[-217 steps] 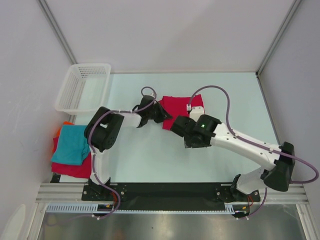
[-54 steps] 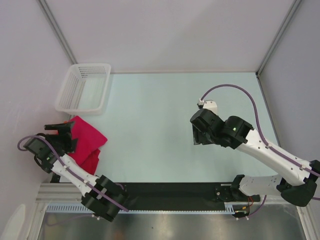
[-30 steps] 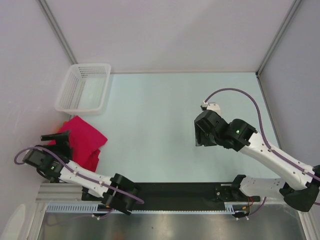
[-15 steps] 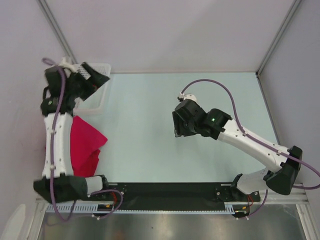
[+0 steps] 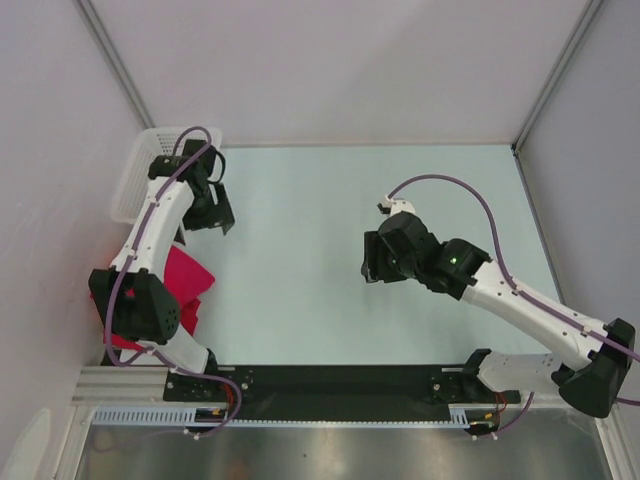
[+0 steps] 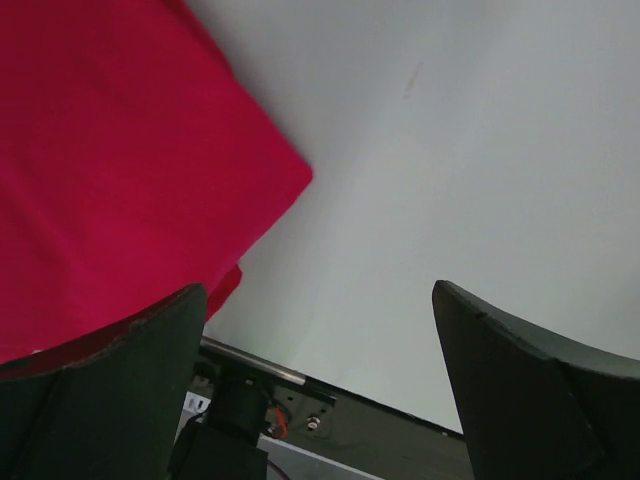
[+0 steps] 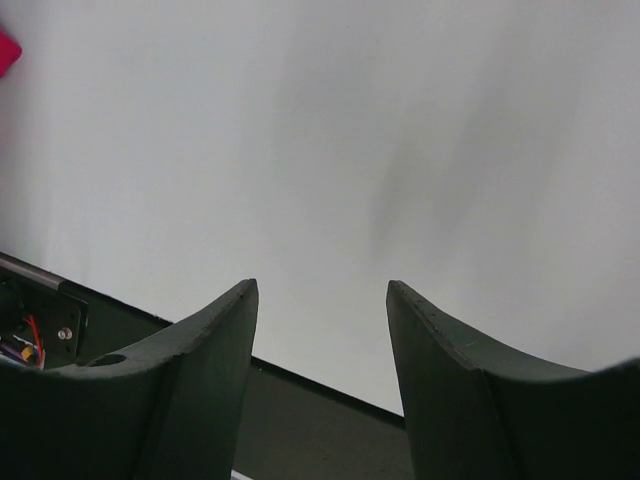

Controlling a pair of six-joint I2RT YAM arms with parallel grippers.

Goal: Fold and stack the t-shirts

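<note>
**Crimson t-shirt (image 5: 186, 284) set down on the pile on the near side of the basket (image 5: 140, 178)**

Seven seconds earlier the crimson t-shirt lay folded far out on the counter (image 5: 330, 190), well away from the basket, with only the left gripper on it. At that time a teal shirt topped the pile just below the basket. The crimson piece has since been carried across and now lies on that pile, and no teal or orange cloth shows in the overhead view.

The left gripper (image 5: 215, 212) has let go and risen clear. It hangs beside the basket's near right corner, above the pile and not touching it. In its wrist view the jaws stand wide apart with nothing between them. The right gripper (image 5: 370, 265) has drawn back over bare counter, well apart from the basket, and its jaws are likewise parted and empty.

This shirt's stacking step therefore appears finished. No unfolded shirt shows on the counter or inside the basket, so the task is probably near its end.

From the left wrist view the crimson cloth is flat and smooth, and it ends in one clean corner toward the bare counter. A second red layer peeks out beneath its lower edge, so the top shirt sits slightly askew on the pile. The arm hides much of the pile from overhead.
</note>
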